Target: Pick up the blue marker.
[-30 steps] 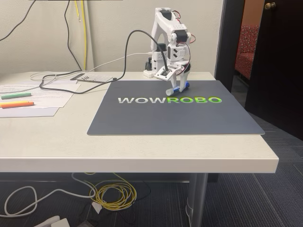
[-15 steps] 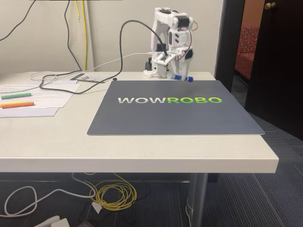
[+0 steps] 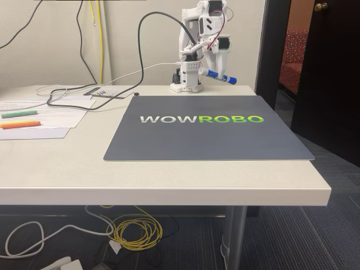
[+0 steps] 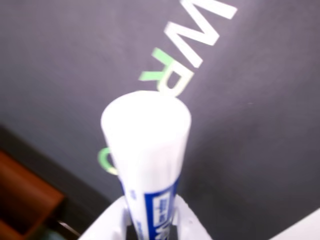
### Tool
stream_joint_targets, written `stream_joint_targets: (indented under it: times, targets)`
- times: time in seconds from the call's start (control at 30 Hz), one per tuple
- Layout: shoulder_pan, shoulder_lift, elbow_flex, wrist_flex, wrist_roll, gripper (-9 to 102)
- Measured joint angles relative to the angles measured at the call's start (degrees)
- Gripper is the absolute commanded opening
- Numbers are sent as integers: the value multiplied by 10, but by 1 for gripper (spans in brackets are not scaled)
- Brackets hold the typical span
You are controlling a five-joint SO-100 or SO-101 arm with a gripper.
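In the fixed view the white arm stands folded up at the back of the table, and its gripper [image 3: 216, 72] is shut on the blue marker [image 3: 223, 76], which hangs in the air above the mat's far edge, its blue end pointing right and slightly down. The wrist view looks along the blue marker [image 4: 150, 165]: its white end and white label with blue lettering stick out from between the white fingers [image 4: 187, 225] at the bottom edge, with the dark mat far below.
The dark WOWROBO mat [image 3: 208, 138] covers the table's middle. A green marker [image 3: 18, 113] and an orange marker [image 3: 19, 124] lie on papers at the left. Black and white cables [image 3: 95, 90] trail across the back left. The table edge is close on the right.
The arm has lifted the blue marker off the mat and folded back and up, so the marker now hangs higher and farther back than a second ago.
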Motion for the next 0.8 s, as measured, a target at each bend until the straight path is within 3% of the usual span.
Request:
stream_joint_targets:
  times: [0.4,0.8]
  targets:
    - [61,119,9,-71,135,5]
    - [87,288,188,-191,149,5]
